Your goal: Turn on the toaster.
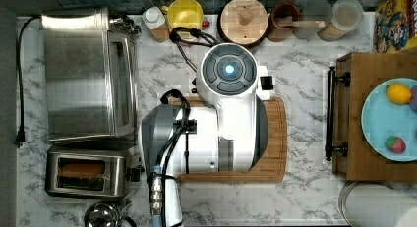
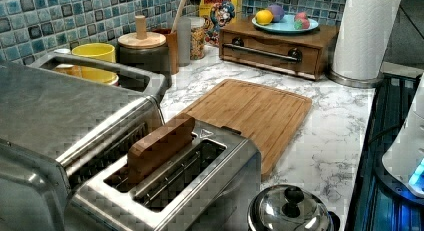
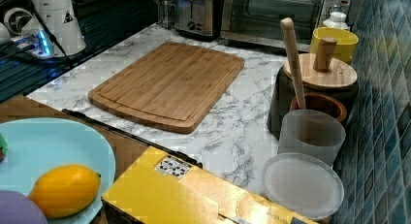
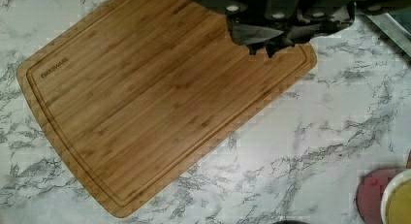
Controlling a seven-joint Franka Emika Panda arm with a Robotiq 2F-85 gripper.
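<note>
The toaster [image 1: 88,175] is a small brushed-steel box at the top view's lower left, with a dark lever [image 1: 134,174] on the side facing the arm. A brown slice of bread [image 2: 160,146] stands tall out of one of its slots in the left view. The toaster [image 3: 196,10] also sits at the far end of the counter in the right view. My gripper [image 4: 269,45] hangs above one corner of the bamboo cutting board [image 4: 145,103], well away from the toaster. The white arm [image 1: 228,104] covers the board in the top view.
A large steel toaster oven [image 1: 83,74] stands right beside the toaster. A steel pot lid [image 2: 290,211] sits near the toaster's lever end. Jars, a yellow cup [image 1: 185,13] and a wooden lid line the back wall. A wooden drawer box [image 1: 373,119] carries a plate of fruit.
</note>
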